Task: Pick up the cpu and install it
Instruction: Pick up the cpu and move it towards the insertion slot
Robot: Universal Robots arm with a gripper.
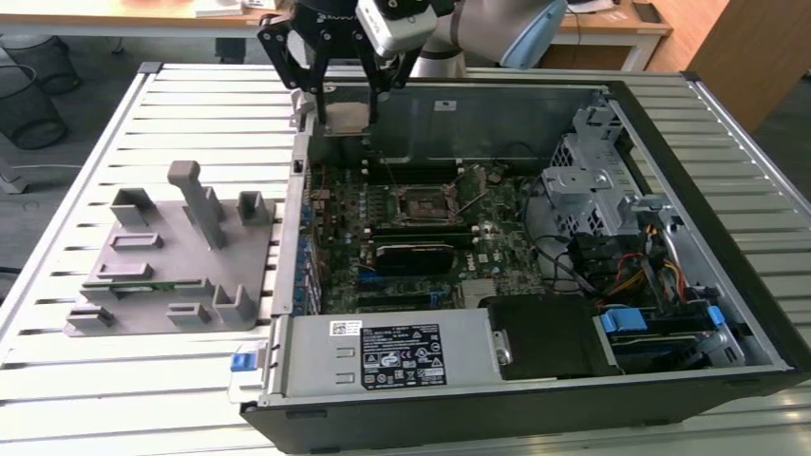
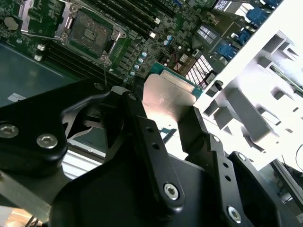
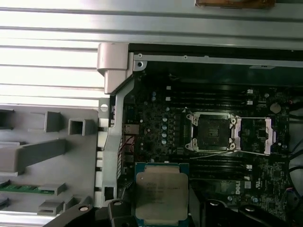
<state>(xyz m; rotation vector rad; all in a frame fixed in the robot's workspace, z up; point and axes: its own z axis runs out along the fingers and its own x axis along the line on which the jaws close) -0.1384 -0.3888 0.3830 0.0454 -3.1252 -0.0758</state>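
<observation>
The hand (image 1: 348, 103) clamps the cpu (image 3: 162, 196) — above the computer case (image 1: 533, 119).

Lab/workshop setup: slatted metal counter (image 1: 127, 399) w/ an opened PC case (image 1: 507, 119), wooden desks (image 1: 114, 11) & wire bins (image 1: 28, 109) beyond it.

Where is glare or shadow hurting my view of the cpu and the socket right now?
Second wrist view: glare washes the cpu top pale pink, and the grey fixture is blown out white; the socket is evenly lit. First wrist view: cpu and socket are free of glare, but the table slats are overbright. Exterior view: even light, no glare on the socket.
</observation>
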